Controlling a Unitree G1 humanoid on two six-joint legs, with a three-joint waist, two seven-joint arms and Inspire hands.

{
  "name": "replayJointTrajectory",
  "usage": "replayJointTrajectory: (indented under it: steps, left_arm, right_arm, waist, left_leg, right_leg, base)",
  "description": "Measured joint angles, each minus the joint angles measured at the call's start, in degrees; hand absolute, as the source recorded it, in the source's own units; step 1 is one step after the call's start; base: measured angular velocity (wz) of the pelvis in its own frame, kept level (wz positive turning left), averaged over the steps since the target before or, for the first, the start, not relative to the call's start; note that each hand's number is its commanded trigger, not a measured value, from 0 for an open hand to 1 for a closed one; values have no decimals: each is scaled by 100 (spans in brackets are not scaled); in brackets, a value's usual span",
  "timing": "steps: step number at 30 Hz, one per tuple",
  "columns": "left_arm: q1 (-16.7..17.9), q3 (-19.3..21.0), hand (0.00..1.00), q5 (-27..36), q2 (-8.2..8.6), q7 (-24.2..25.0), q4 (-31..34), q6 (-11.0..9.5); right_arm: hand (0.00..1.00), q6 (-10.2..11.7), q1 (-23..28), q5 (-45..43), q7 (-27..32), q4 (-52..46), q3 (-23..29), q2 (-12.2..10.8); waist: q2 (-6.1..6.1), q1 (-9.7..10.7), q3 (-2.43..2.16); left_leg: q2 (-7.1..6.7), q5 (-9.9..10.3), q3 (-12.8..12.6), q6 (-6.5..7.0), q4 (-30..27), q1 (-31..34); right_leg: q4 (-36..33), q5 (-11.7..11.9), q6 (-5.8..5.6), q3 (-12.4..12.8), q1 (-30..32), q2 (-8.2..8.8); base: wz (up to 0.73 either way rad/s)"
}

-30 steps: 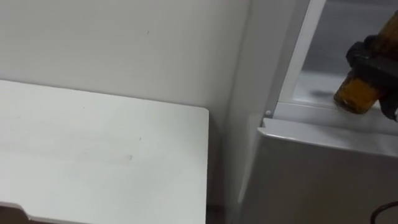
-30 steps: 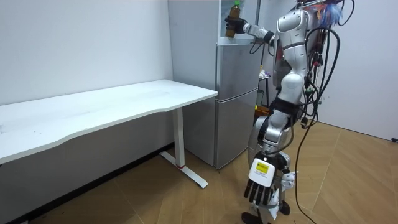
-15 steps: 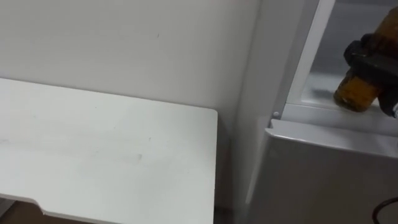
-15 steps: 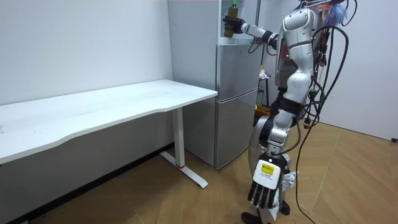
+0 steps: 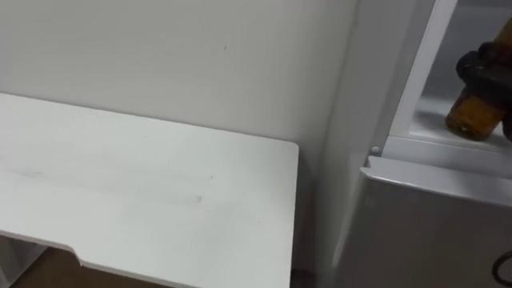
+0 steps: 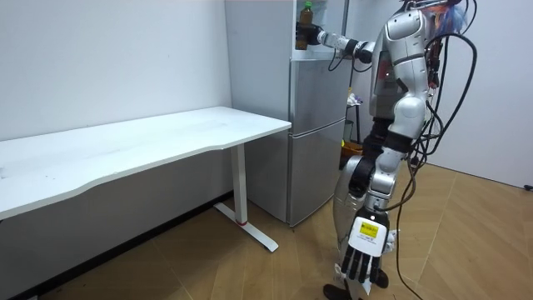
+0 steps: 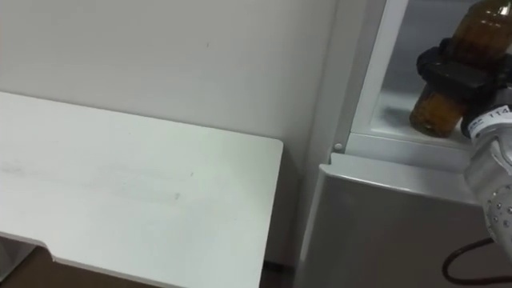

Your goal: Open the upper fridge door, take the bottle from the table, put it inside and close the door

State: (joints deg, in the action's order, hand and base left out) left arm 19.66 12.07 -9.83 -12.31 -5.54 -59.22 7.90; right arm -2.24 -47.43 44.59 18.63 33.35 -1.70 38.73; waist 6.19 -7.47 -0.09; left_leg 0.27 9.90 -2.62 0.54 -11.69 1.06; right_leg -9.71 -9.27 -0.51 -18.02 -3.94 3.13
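At the upper right of your frame, the right hand (image 5: 482, 67) curls dark fingers round the amber bottle (image 5: 472, 122), inside the open fridge (image 5: 432, 216). The white table (image 5: 144, 200) spans your lower left.

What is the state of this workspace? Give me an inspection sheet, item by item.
Surface: white table beside the fridge.
Job's things: bottle roughly upright at the front of the open upper compartment.
Clutter: nothing seen.
Hands: right hand curled round the bottle; left hand hangs open by the leg.
Cables: nothing seen beyond the robot's own.
Surroundings: white wall, wooden floor; lower door shut.
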Motion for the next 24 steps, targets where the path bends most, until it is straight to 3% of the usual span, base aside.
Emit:
replayJointTrajectory:
  steps: [7, 18, 24]
  left_arm:
    - [11, -9, 0, 11, -21, 3, 188, 20]
    - [7, -363, 0, 23, -44, 3, 216, 84]
    - [7, -429, 0, 70, -51, 2, 319, 64]
  right_arm:
    - [100, 102, -4, 7, -9, 96, 5, 108]
    - [100, 176, -465, 3, 8, 739, -164, 142]
    - [100, 335, -555, -8, 201, 961, -218, 143]
  waist:
    - [-11, -31, 1]
    - [-12, -58, -2]
    - [-11, -99, 3]
  left_leg:
    - [-5, 0, 109, -1, -113, 141]
    - [0, -17, 195, -20, -202, 369]
    - [3, -31, 192, -27, -193, 370]
  right_leg:
    - [2, 0, 0, -115, 64, 1]
    - [-1, 27, 44, -246, 190, -6]
    - [-1, 28, 46, -262, 191, -9]
  base:
    - [7]
    - [4]
    - [1]
